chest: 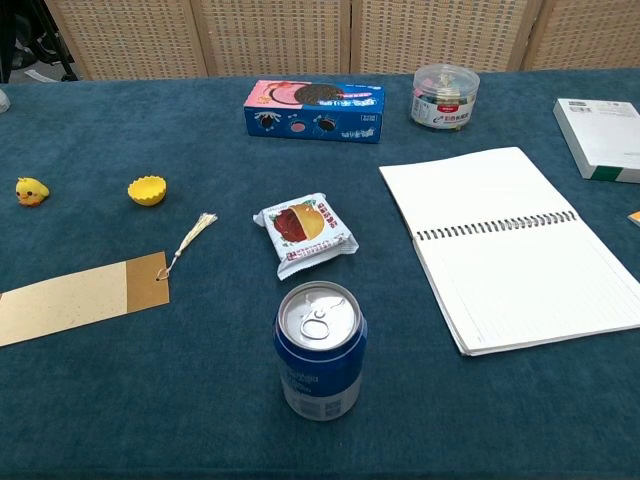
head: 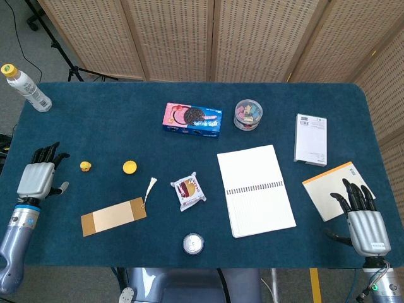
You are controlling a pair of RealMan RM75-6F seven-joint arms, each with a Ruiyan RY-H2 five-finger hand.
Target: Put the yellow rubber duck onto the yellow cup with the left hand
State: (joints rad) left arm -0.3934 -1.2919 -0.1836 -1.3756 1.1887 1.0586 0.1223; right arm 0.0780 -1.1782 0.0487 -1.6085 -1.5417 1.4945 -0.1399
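- Hovering at the left edge of the head view, the left hand point(head: 36, 178) holds nothing, its dark fingers point(head: 46, 153) spread and pointing up the frame; a strip of bare blue cloth lies between it and the yellow rubber duck point(head: 85, 166) just to its right.
- At the lower right corner of the head view the right hand point(head: 363, 221) sits near the surface's front edge, fingers apart and empty, beside the orange-edged notepad point(head: 331, 188).
- The chest view shows neither hand.
- The surface point(head: 113, 120) is covered in dark blue cloth with rounded far corners; woven folding screens point(head: 252, 38) stand behind it, and a plastic bottle point(head: 24, 86) lies at its upper left corner.
- Open cloth runs along the left third, broken by the duck, the yellow cup and a brown bookmark with a tassel point(head: 113, 216) lower left.
- Across the middle lie a cookie box point(head: 193, 120), a clear tub of clips point(head: 249, 114), a wrapped snack point(head: 189, 190), an open spiral notebook point(head: 255, 189), and a blue drink can point(chest: 320, 364) near the front edge.
- A white box point(head: 310, 139) lies at the right.
- The duck is small, yellow, upright, with an orange beak facing the front in the chest view.
- The yellow cup point(head: 129, 167), small with a scalloped rim, stands to the duck's right, apart from it.
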